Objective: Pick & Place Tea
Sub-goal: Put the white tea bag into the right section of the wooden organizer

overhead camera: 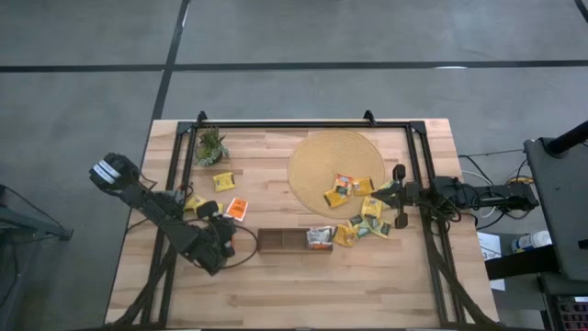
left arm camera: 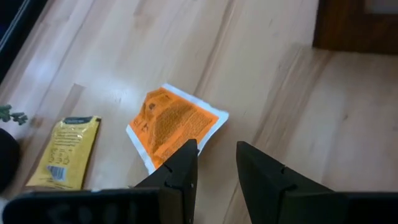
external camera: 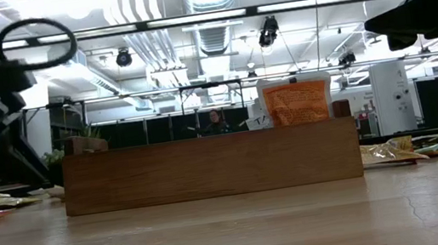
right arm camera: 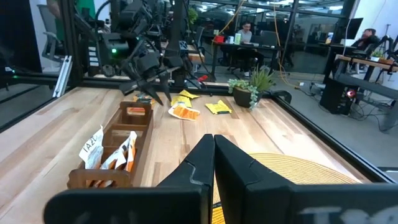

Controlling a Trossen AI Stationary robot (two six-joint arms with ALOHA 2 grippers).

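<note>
The left gripper (overhead camera: 223,232) is hovering at the lower left of the high view, its fingers (left arm camera: 180,171) slightly parted and holding nothing, just over the edge of a white-and-orange square paper tea sachet (left arm camera: 176,125) lying flat on the pale wooden table (overhead camera: 276,285). A yellow paper sachet (left arm camera: 67,152) is lying near it. The dark brown oblong wooden tray (overhead camera: 283,240) is sitting at centre, with sachets (right arm camera: 112,155) standing in its right-hand compartment. More yellow sachets (overhead camera: 363,221) are lying on and beside the round woven straw mat (overhead camera: 312,161). The right gripper (overhead camera: 398,195) is waiting at the mat's right edge, its fingers (right arm camera: 239,168) pressed together, empty.
</note>
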